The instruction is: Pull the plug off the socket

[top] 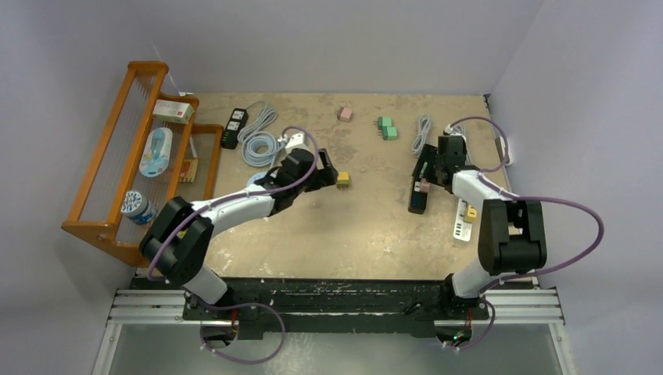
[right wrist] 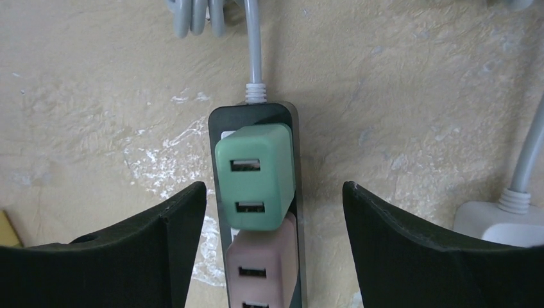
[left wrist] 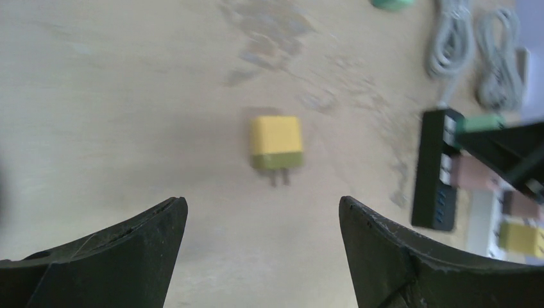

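A black power strip (right wrist: 218, 138) lies on the table with a green plug (right wrist: 255, 176) and a pink plug (right wrist: 263, 266) seated in it. My right gripper (right wrist: 272, 189) is open, its jaws apart on either side of the green plug and above it, not touching. In the top view the strip (top: 417, 200) lies at the right and my right gripper (top: 427, 167) hovers over its far end. My left gripper (left wrist: 263, 208) is open and empty. A loose yellow plug (left wrist: 276, 142) lies on the table just ahead of it, prongs toward the camera.
A white power strip (top: 461, 226) with a yellow plug lies right of the black one. A wooden rack (top: 102, 168) stands at the left. Another black strip (top: 234, 127), a grey cable coil (top: 262, 144), a pink plug (top: 345, 113) and green plugs (top: 385, 127) lie at the back.
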Robot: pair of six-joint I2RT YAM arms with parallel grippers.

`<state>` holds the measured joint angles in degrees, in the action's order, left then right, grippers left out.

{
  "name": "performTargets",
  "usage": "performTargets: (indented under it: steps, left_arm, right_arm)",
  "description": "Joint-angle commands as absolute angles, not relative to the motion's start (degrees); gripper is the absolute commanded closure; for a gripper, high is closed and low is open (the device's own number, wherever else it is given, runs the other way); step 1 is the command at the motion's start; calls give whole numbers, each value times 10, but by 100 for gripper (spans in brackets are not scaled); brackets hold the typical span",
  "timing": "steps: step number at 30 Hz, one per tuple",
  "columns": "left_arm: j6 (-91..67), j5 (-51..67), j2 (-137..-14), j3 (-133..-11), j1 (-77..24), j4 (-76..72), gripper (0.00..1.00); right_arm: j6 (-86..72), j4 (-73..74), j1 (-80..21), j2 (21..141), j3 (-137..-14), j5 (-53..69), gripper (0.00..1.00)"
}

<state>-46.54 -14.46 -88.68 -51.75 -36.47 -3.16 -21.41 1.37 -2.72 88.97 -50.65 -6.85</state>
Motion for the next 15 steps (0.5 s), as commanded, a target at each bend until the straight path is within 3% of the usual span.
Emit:
performTargets:
  steps: [1, 5, 9, 13, 15]
  left_arm:
    - [-415, -16, -924, -550, -411, -159, 12]
    - [-409, 57, -968, -551, -449, -237, 12]
    - [-405, 72, -1028, -574, -470, -257, 12]
    - [-411, 91, -1091, -614, -482, -269, 12]
    - [-412, 95, -1121, -639, -487, -270, 12]
  right_arm:
    - [-219, -21, -30, 911, -547, -72, 22]
    - [-219, -27, -30, 946, -572, -70, 22]
    - [-221, -32, -30, 972, -576, -60, 29]
    - [-223, -37, -29, 977, -573, -57, 62]
    - [-223, -35, -27, 974, -577, -59, 86]
